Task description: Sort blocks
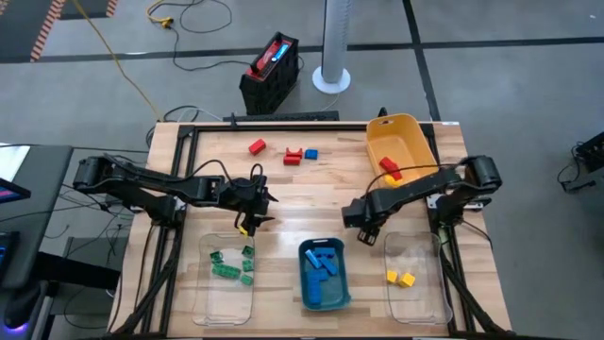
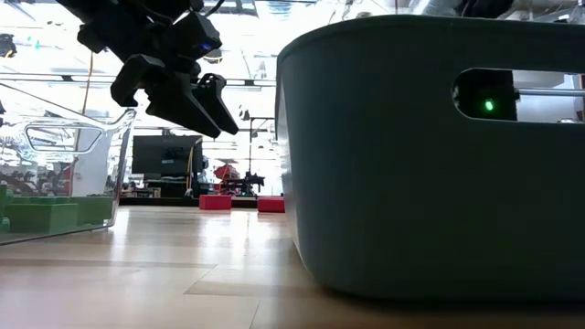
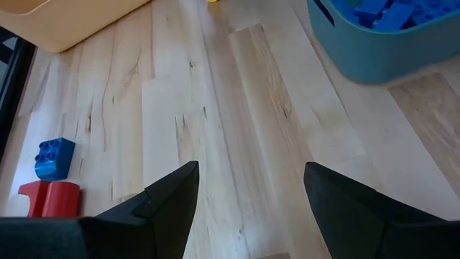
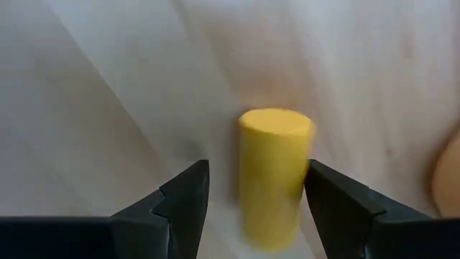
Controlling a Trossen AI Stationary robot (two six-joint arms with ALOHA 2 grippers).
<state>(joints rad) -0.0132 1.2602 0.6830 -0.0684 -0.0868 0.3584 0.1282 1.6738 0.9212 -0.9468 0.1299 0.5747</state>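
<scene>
Near edge, left corner: a clear bin (image 1: 203,283) is sitting on the bench (image 1: 311,203), holding several green blocks (image 1: 231,267).
Near edge, middle: a teal bin (image 1: 304,283) is holding a heap of blue blocks (image 1: 323,269). In the low view its wall is filling the right half of the picture.
Near edge, right corner: a second clear bin (image 1: 444,283) is holding two yellow blocks (image 1: 401,278).
Left gripper (image 1: 250,222): it is hanging above the bench just past the far edge of the green blocks' bin. Its fingers are standing apart with nothing between them, and the left wrist view (image 3: 251,180) is showing only bare wood in the gap.
Right gripper (image 1: 366,231): it is hanging low between the teal bin and the second clear bin, near their far ends. Its fingers are spread in the right wrist view (image 4: 255,176).
Yellow round block (image 4: 275,176): it is standing between the right gripper's fingers, close against one finger with a gap showing at the other. I cannot tell whether it is being touched.
Far right corner: a yellow bin (image 1: 415,127) is lying there with a red block (image 1: 390,166) inside.
Far edge, middle: one red block (image 1: 257,146) is lying alone. Another red block (image 1: 292,157) is sitting just beside a blue block (image 1: 310,153).
</scene>
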